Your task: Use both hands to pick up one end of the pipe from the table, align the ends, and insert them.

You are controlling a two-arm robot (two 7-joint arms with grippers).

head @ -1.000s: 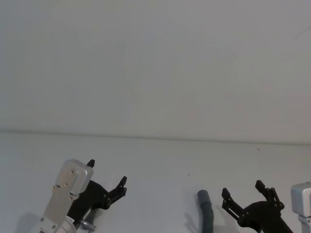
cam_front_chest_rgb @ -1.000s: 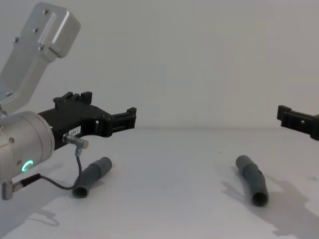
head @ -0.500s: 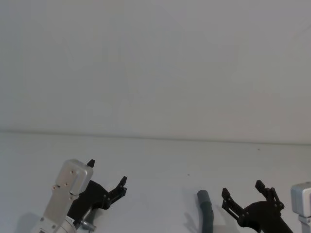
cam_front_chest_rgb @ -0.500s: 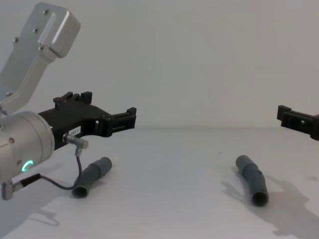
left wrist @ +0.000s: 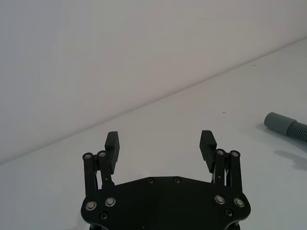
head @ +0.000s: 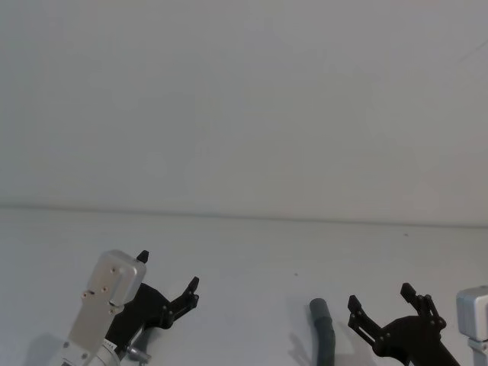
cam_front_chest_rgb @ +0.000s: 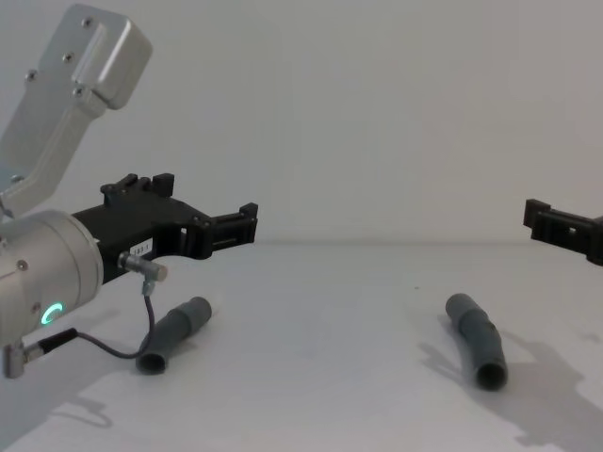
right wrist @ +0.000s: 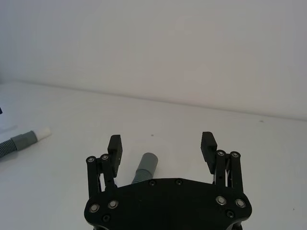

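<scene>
Two dark-grey ribbed pipe pieces lie on the white table. The left piece rests below my left gripper, which hovers open over the table with nothing between its fingers. The right wrist view shows that piece far off, with its white tip. The right piece lies just left of my right gripper, which is also open and empty. Its plain grey cuff shows low between that gripper's fingers. In the chest view the right piece lies apart from the right gripper.
A plain white wall rises behind the table's far edge. A thin black cable hangs from my left wrist near the left pipe piece. White tabletop stretches between the two pieces.
</scene>
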